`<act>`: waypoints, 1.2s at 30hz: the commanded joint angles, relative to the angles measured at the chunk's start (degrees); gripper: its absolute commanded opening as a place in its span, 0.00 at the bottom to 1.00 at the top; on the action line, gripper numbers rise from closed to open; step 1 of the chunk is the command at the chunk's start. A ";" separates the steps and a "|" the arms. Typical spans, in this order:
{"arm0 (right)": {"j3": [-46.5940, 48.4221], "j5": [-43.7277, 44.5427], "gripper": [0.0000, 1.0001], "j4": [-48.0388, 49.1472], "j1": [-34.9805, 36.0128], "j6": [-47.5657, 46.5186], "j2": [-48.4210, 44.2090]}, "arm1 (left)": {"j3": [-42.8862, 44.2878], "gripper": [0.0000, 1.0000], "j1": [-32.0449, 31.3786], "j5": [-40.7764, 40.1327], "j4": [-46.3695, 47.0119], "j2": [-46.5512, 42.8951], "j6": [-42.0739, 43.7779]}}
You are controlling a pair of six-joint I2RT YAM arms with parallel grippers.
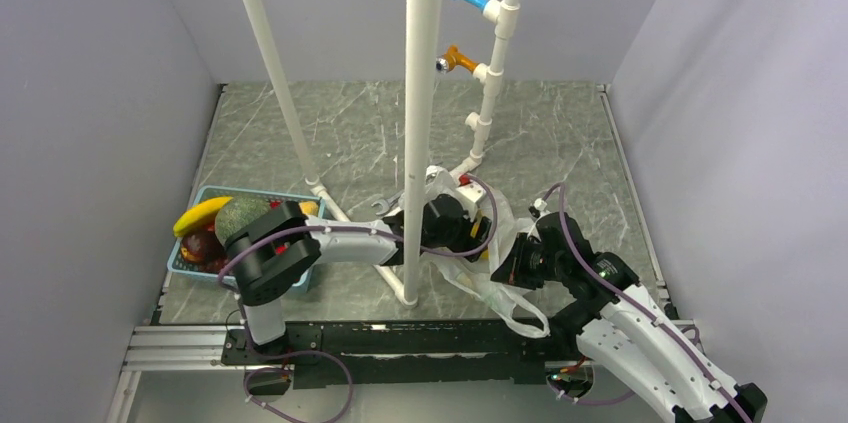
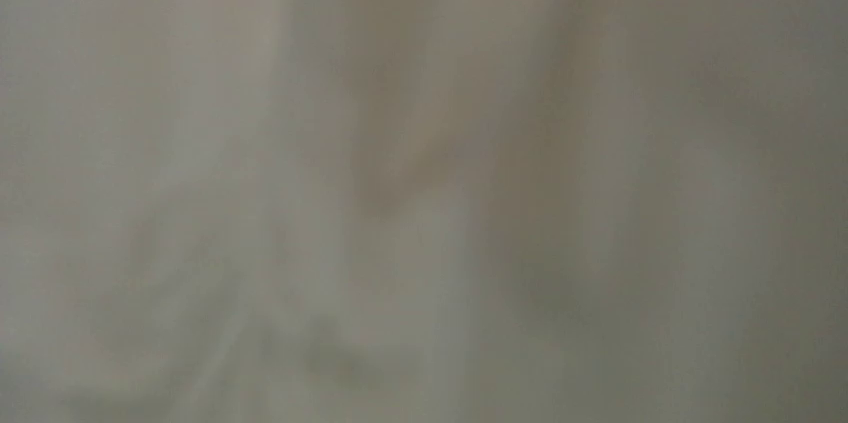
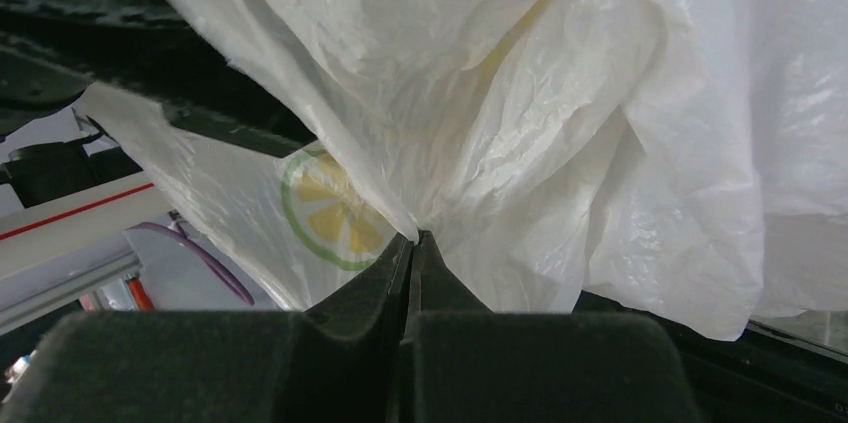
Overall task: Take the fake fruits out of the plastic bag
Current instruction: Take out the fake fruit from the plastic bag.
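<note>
Top external view: the plastic bag [image 1: 503,215] lies crumpled on the marbled desk [image 1: 560,143], just right of the central white pipe [image 1: 420,93], with one loop handle trailing toward the near edge. The left arm stretches across from its base, and the left claw [image 1: 462,225] is buried among the bag's folds. Its jaws are hidden, so I cannot tell whether they are clenched or released. The right claw [image 1: 512,265] meets the bag's near right side. At the far left a light-blue basket [image 1: 180,265] holds a banana [image 1: 200,215], a green melon [image 1: 240,214] and a dark red fruit [image 1: 200,246], well apart from the bag.

Left wrist view: the picture is wholly blurred, a pale grey-white surface with soft creases pressed close to the lens. No fingers can be made out.

Right wrist view: the right claw [image 3: 413,243] is clenched on a gathered fold of the plastic bag [image 3: 560,143], jaws pressed together with the film pinched between them. A lemon-slice print [image 3: 335,218], with a green ring and yellow segments, shows on the film to the left of the pinch. A faint yellow tint shows through the film higher up; what it is cannot be told.
</note>
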 commanded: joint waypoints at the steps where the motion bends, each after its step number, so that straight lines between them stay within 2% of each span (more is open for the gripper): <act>1: 2.13 0.42 0.00 1.56 0.12 -0.50 -0.55 | 4.69 0.79 -0.28 -0.01 3.40 3.00 1.78; 7: 1.61 0.23 0.00 2.33 0.08 -0.53 -0.09 | 6.32 0.84 -0.33 1.39 5.50 7.82 0.81; 10: 1.66 0.09 0.00 2.78 0.13 -0.62 0.32 | 8.01 0.80 -0.31 0.96 4.04 9.75 0.48; 13: 1.41 0.35 0.00 2.42 0.11 -0.64 0.11 | 9.04 0.70 -0.33 1.78 2.44 10.65 1.10; 16: 0.87 0.74 0.00 2.40 0.17 -0.45 -0.46 | 8.93 0.52 -0.28 2.18 0.09 9.22 1.31; 20: 0.53 1.23 0.00 3.01 0.15 -0.36 -0.30 | 6.60 0.33 -0.24 2.15 -1.44 4.48 1.87; 25: 0.62 1.94 0.00 4.13 0.17 -0.89 0.70 | 4.77 0.14 1.33 3.79 -5.86 -2.53 0.58; 36: 3.36 7.73 0.00 2.95 0.14 -2.20 1.60 | -0.09 0.04 5.46 10.65 -12.03 -17.20 -1.52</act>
